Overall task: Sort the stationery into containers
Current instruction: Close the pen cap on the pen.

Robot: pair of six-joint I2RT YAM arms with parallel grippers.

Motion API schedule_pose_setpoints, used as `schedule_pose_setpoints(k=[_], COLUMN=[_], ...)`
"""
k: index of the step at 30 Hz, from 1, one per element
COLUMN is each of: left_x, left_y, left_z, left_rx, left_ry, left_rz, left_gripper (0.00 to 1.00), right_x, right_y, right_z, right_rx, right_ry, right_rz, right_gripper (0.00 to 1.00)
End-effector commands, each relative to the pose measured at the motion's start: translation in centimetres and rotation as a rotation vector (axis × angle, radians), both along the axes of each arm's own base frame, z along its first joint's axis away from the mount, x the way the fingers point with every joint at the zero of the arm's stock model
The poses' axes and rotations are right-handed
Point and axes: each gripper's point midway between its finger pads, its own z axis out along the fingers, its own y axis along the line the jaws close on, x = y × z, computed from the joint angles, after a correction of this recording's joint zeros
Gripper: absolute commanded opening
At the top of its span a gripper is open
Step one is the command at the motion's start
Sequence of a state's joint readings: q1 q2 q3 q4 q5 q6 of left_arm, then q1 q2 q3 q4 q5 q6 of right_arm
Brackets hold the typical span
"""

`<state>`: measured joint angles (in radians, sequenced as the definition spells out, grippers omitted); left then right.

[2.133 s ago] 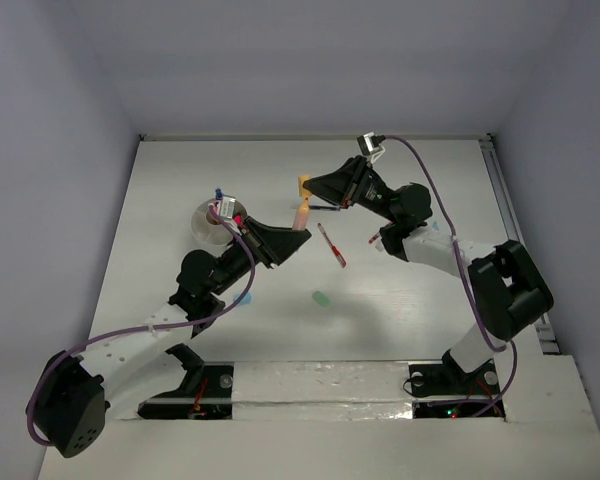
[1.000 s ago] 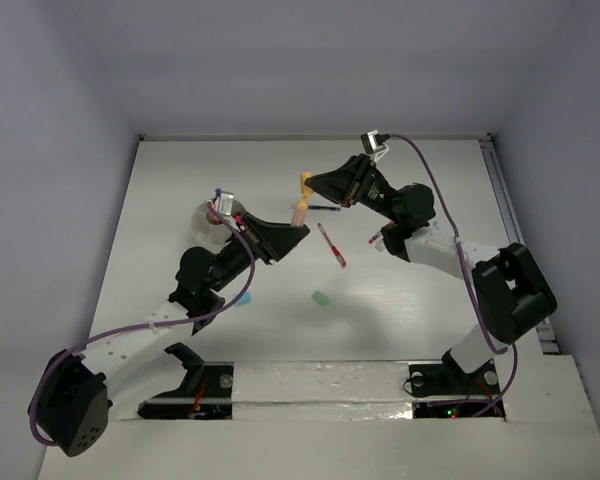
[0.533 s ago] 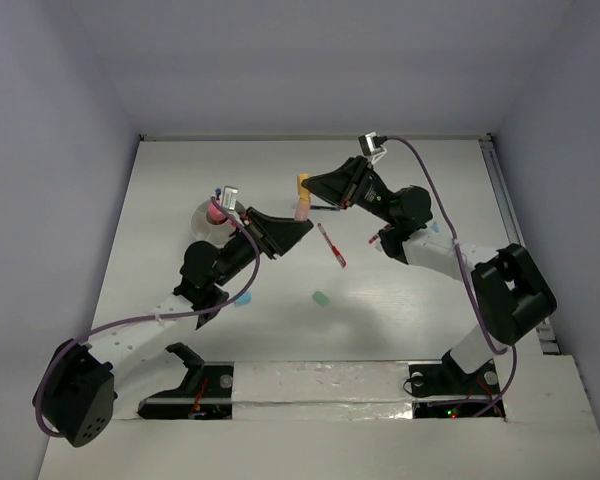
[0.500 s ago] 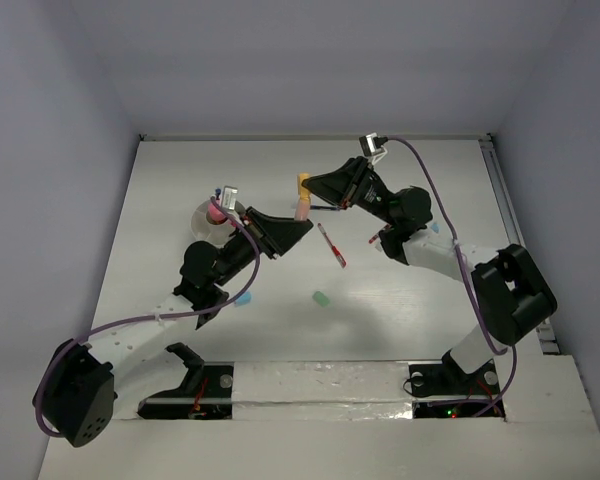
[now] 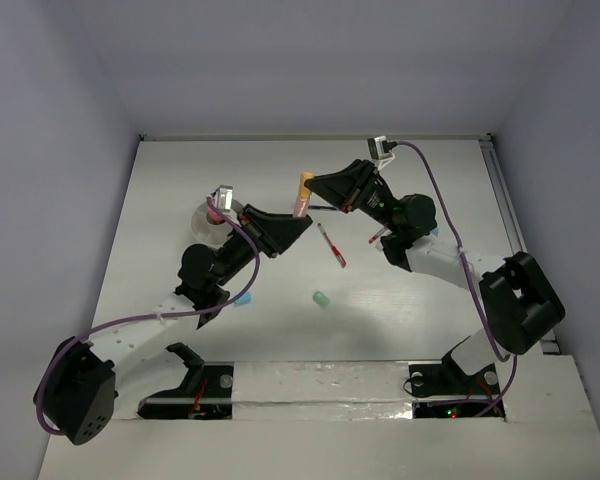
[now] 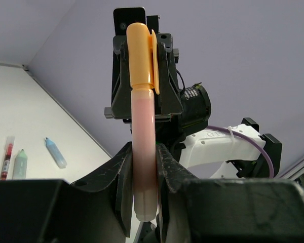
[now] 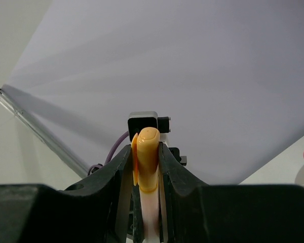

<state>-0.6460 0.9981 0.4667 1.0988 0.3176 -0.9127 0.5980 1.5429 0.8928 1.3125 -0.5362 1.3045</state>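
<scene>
An orange marker (image 5: 300, 203) with a pale barrel hangs above the table's middle, held at both ends. My left gripper (image 5: 300, 222) is shut on its barrel (image 6: 143, 152). My right gripper (image 5: 309, 187) is shut on its orange cap (image 7: 148, 152). In the left wrist view the cap (image 6: 141, 55) sits between the right gripper's black fingers (image 6: 167, 86). The white cup (image 5: 208, 226) stands at the left, behind the left arm, with a pink marker (image 5: 216, 211) in it. A red pen (image 5: 330, 245), a mint eraser (image 5: 321, 298) and a light-blue eraser (image 5: 244, 298) lie on the table.
A dark pen (image 5: 327, 208) lies under the right arm. A red pen (image 6: 7, 159), a green marker (image 6: 20, 163) and a blue-white marker (image 6: 55, 152) lie together in the left wrist view. Grey walls close the table on three sides.
Both grippers stay shut on the orange marker. It has risen a little and leans more to the right at its cap end. The right wrist has shifted slightly right and the left gripper slightly farther.
</scene>
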Motion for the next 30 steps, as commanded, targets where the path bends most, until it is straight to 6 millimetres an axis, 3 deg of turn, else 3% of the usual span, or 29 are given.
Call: schedule_pose_setpoints(k=[1, 8, 11, 15, 19, 30], left_x=[-0.6, -0.7, -1.4, -0.7, -1.3, -3.1], left_y=[2.0, 1.9, 2.0, 1.5, 0.8, 3.2], left_z=[6.4, 7.1, 8.5, 8.3, 8.6, 10.5], left_rx=[-0.162, -0.166, -0.168, -0.113, -0.095, -0.161], left_ry=[-0.190, -0.210, -0.243, -0.207, -0.193, -0.222], left_rz=[0.063, 0.057, 0.050, 0.046, -0.017, -0.028], left_gripper=[0.00, 0.00, 0.00, 0.00, 0.00, 0.00], right_x=[-7.0, -7.5, -7.5, -8.5, -8.9, -9.3], right_y=[-2.5, -2.0, -1.6, -1.2, -0.5, 0.2], right_z=[5.0, 4.1, 3.2, 2.7, 1.9, -0.2], right_rx=[0.184, 0.159, 0.138, 0.093, 0.022, -0.072], right_ry=[-0.393, -0.370, -0.329, -0.350, -0.342, -0.318], right_rz=[0.056, 0.112, 0.153, 0.230, 0.290, 0.384], right_gripper=[0.05, 0.05, 0.04, 0.02, 0.01, 0.00])
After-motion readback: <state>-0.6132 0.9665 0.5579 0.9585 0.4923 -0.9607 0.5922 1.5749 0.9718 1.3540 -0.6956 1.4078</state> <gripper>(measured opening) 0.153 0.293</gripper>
